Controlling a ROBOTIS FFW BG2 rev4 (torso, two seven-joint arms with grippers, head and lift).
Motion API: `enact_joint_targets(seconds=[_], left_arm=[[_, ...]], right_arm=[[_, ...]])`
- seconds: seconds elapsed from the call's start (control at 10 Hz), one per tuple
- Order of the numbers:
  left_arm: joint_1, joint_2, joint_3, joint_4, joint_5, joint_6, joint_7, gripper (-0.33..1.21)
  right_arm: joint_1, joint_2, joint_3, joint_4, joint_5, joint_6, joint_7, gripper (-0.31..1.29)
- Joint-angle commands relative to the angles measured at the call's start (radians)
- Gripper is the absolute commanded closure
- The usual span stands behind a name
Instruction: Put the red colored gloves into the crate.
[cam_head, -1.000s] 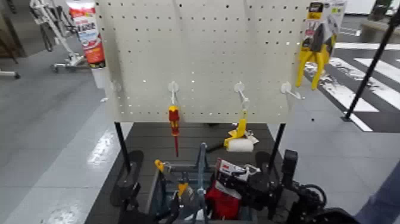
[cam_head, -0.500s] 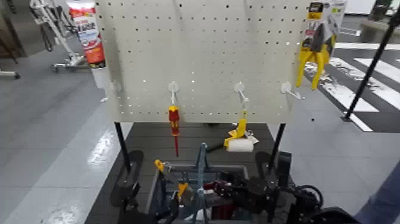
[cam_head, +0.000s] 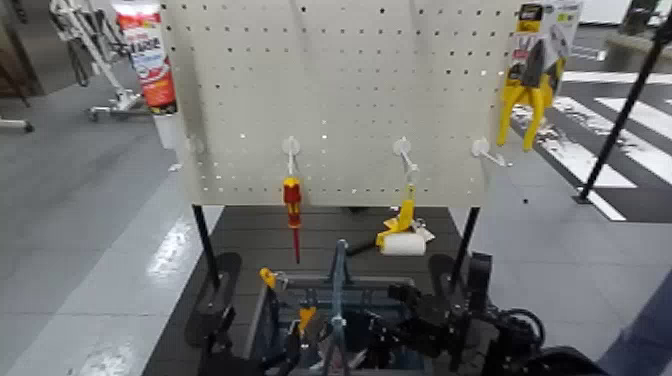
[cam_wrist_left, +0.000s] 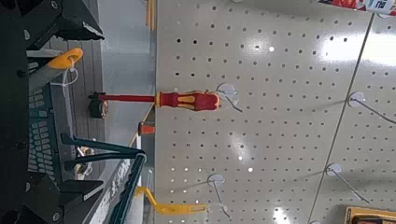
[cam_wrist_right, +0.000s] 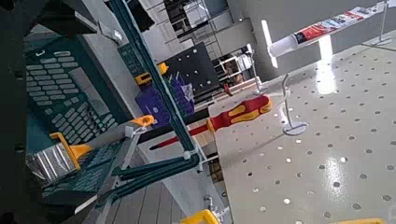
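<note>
The crate (cam_head: 345, 286) is a grey-blue bin at the bottom of the head view, below the pegboard. Its latticed wall also shows in the left wrist view (cam_wrist_left: 42, 126) and the right wrist view (cam_wrist_right: 65, 89). My right gripper (cam_head: 388, 325) is low over the crate's right half, with its dark arm reaching in from the right. My left gripper (cam_head: 300, 345) is at the crate's left front. The red gloves are out of sight in every view.
A white pegboard (cam_head: 340, 90) stands behind the crate. On it hang a red-and-yellow screwdriver (cam_head: 291, 205), yellow pliers (cam_head: 530, 90) and a sealant tube (cam_head: 145, 55). A yellow-handled paint roller (cam_head: 402, 232) hangs beyond the crate. Yellow-handled tools (cam_head: 268, 277) rest at its left side.
The red gloves, held up at the crate's right side a second ago, have gone down out of sight. My right arm has stayed nearly in place over the crate.
</note>
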Motion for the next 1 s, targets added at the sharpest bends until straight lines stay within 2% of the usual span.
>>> enact_joint_targets(seconds=[0.1, 0.2, 0.3, 0.5, 0.6, 0.7, 0.8, 0.9, 1.0], left_arm=[[0.000, -0.090, 0.000, -0.002, 0.000, -0.001, 0.000, 0.17], [0.000, -0.090, 0.000, 0.000, 0.000, -0.001, 0.000, 0.17], [0.000, -0.089, -0.002, -0.002, 0.000, -0.001, 0.000, 0.17], [0.003, -0.089, 0.000, -0.002, 0.000, -0.002, 0.000, 0.17], [0.003, -0.089, 0.002, -0.002, 0.000, -0.004, 0.000, 0.17], [0.003, -0.089, 0.002, -0.002, 0.000, -0.004, 0.000, 0.17], [0.005, -0.089, 0.002, -0.003, 0.000, -0.005, 0.000, 0.17], [0.006, -0.089, 0.006, -0.005, 0.002, -0.008, 0.000, 0.17], [0.008, -0.087, 0.006, -0.005, 0.000, -0.008, 0.000, 0.17]], right_arm=[[0.004, -0.002, -0.008, -0.017, 0.003, -0.015, -0.008, -0.10], [0.020, -0.005, -0.022, -0.043, 0.014, -0.024, -0.032, -0.10], [0.058, -0.011, -0.048, -0.096, 0.040, -0.060, -0.101, -0.10], [0.162, -0.008, -0.125, -0.227, 0.125, -0.098, -0.247, -0.10], [0.213, -0.005, -0.151, -0.276, 0.138, -0.100, -0.296, -0.10], [0.268, -0.009, -0.169, -0.331, 0.161, -0.153, -0.374, -0.10], [0.345, 0.000, -0.186, -0.408, 0.223, -0.196, -0.495, -0.05], [0.413, 0.012, -0.192, -0.428, 0.260, -0.288, -0.569, 0.01], [0.463, 0.015, -0.203, -0.465, 0.280, -0.304, -0.604, 0.01]])
